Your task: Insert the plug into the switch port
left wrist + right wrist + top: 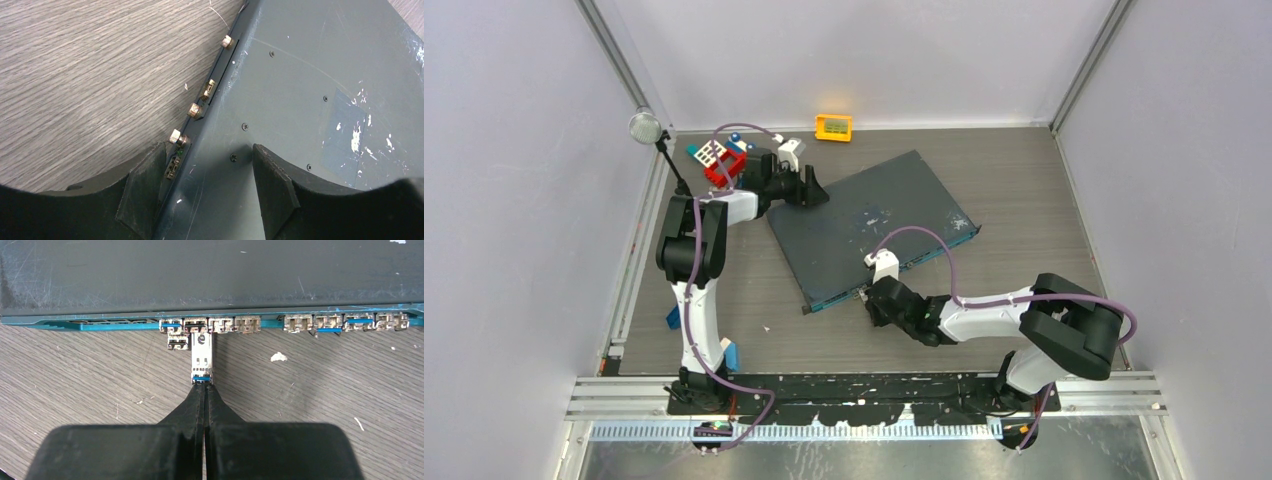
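The switch is a large flat dark-grey box (874,225) with white scuffs, lying askew on the table. Its teal front face (120,326) carries a row of metal ports. My right gripper (204,385) is shut on the rear of a small silver plug (202,357) with a blue tab. The plug's front end meets the second port from the left (196,326). How deep it sits cannot be told. My left gripper (205,165) is open and straddles the box's far edge (200,125), one finger (142,195) beside the thumbscrews, the other (272,185) over the top.
A small metal piece (177,342) lies just below the leftmost port. An orange-yellow box (833,127) stands at the back wall. Coloured toy parts (719,160) lie by the left arm, near a round lamp on a stalk (645,126). Blue pieces (674,318) lie at the left.
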